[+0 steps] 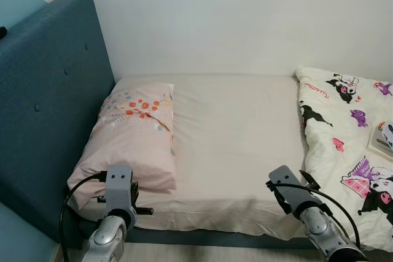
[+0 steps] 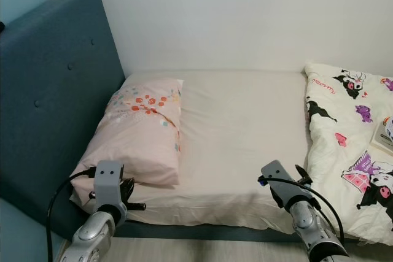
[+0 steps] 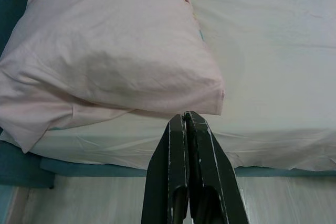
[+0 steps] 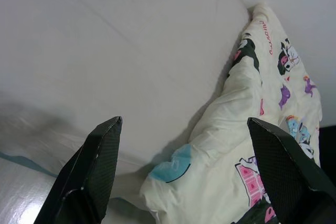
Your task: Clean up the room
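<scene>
Bed-making next imo: right gripper [image 4: 181, 174] w/ fingers spread wide hangs over the bunched white cartoon-print duvet [image 1: 353, 145] at 3 o'clock, so I'd pinch its near edge low, drag toward the pale pink pillow [image 1: 132, 136] at 9; left gripper [image 3: 189, 121] pressed together, idle.

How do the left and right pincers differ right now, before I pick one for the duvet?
The left pincer is shut, fingers pressed together; the right pincer is wide open. The left points at the pink pillow's near corner; the right points at the cartoon-print duvet's edge. Both hover at the bed's near side, holding nothing.
</scene>
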